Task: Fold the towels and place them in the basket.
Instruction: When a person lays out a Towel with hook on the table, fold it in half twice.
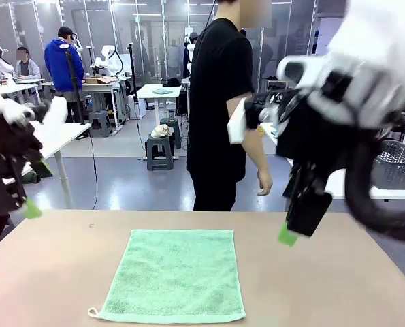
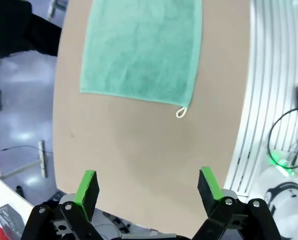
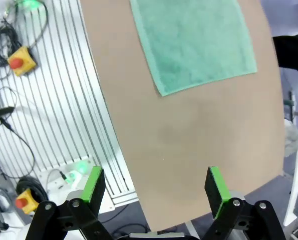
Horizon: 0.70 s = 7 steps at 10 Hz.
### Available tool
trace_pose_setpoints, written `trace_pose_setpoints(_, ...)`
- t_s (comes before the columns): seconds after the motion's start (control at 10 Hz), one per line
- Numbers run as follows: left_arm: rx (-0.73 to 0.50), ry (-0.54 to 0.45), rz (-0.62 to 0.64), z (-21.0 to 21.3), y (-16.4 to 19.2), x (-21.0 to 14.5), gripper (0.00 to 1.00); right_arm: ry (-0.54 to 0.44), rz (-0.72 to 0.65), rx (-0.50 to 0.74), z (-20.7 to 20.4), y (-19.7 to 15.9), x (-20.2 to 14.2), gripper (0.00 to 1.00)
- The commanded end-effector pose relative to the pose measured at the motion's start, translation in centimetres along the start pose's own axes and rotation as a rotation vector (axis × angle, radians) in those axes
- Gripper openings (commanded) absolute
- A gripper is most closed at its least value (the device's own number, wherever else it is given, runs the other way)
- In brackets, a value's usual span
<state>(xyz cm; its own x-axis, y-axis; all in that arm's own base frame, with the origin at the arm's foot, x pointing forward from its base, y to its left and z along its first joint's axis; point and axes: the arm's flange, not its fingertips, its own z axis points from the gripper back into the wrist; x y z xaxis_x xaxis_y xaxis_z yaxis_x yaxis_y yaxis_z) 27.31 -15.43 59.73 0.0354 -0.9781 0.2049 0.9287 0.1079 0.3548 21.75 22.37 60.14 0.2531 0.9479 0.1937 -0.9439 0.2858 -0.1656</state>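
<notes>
- Towel [image 1: 171, 276]: one mint green towel lies spread flat and unfolded on the tan surface [image 1: 325, 286]. It sits at the middle of the near half, with its near hem close to the robot's edge.
- Hanging loop [image 1: 92, 313]: a small white loop juts from the towel's near left corner and rests on the bare surface.
- Left pincer [image 2: 149, 185]: you see it at the left, raised above the surface and well apart from the towel. Its jaws stand wide apart and hold nothing. In the left wrist view the two green pads [image 2: 86, 185] frame bare tabletop, with the towel and its loop farther along.
- Right pincer [image 3: 156, 187]: you see it at the right, also lifted clear of the surface and off the towel's right side. Its jaws are likewise spread wide and empty. In the right wrist view its green fingertips [image 3: 216, 190] frame bare tabletop, and a towel corner lies beyond them.
- Person [image 1: 219, 102]: a figure in black stands at the far side of the surface, just behind its far edge. One hand [image 1: 263, 182] hangs down at the side, touching nothing.
- Relations: neither pincer touches the towel, and the towel lies between the two arms.
</notes>
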Motion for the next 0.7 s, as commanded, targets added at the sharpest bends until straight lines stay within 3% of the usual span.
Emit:
trace_pose_setpoints(0.0,0.063,0.036,-0.059,-2.9,-0.2,0.7,1.00,0.075,0.089,-0.006,-3.1,-0.7,1.1,1.00)
trace_pose_setpoints(0.3,0.061,0.090,-0.104,-6.2,-0.9,1.3,1.00,0.130,0.101,0.032,-6.3,-0.3,2.1,1.00)
trace_pose_setpoints(0.6,0.046,0.083,-0.130,-5.7,-1.1,1.3,1.00,0.137,0.091,0.040,-6.4,-0.2,2.0,1.00)
